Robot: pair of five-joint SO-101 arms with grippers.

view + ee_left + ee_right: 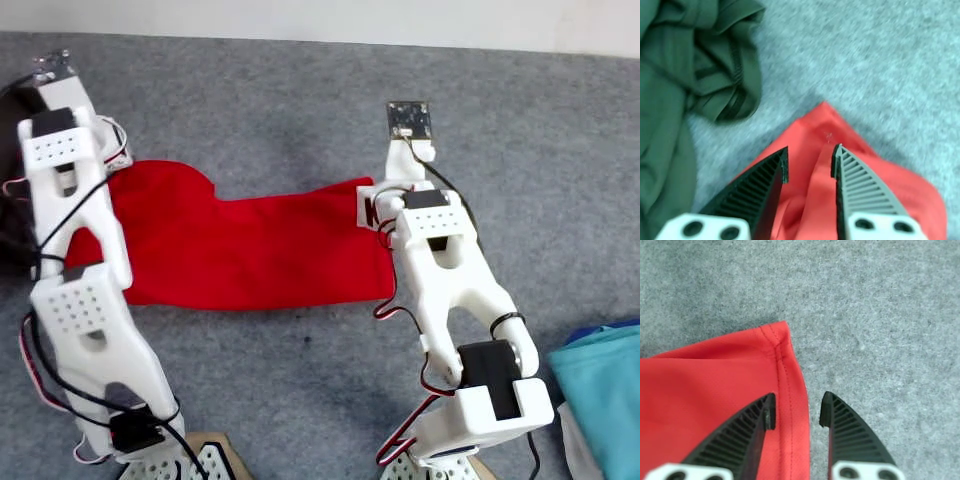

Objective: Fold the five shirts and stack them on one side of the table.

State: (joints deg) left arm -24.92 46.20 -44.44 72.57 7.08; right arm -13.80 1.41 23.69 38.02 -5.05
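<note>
A red shirt (250,250) lies spread flat across the grey table between the two arms. My left gripper (809,160) is open above one pointed corner of the red shirt (820,130), at the shirt's left end in the high view. My right gripper (796,407) is open, straddling the stitched hem edge of the red shirt (715,390) near its corner, at the shirt's right end. A dark green shirt (685,75) lies crumpled just beyond the left gripper. A teal shirt (600,390) sits at the table's right edge.
The grey felt table surface (260,100) stretches open behind the red shirt. A white garment (575,445) peeks out under the teal one at the lower right. Both arm bases stand at the near edge.
</note>
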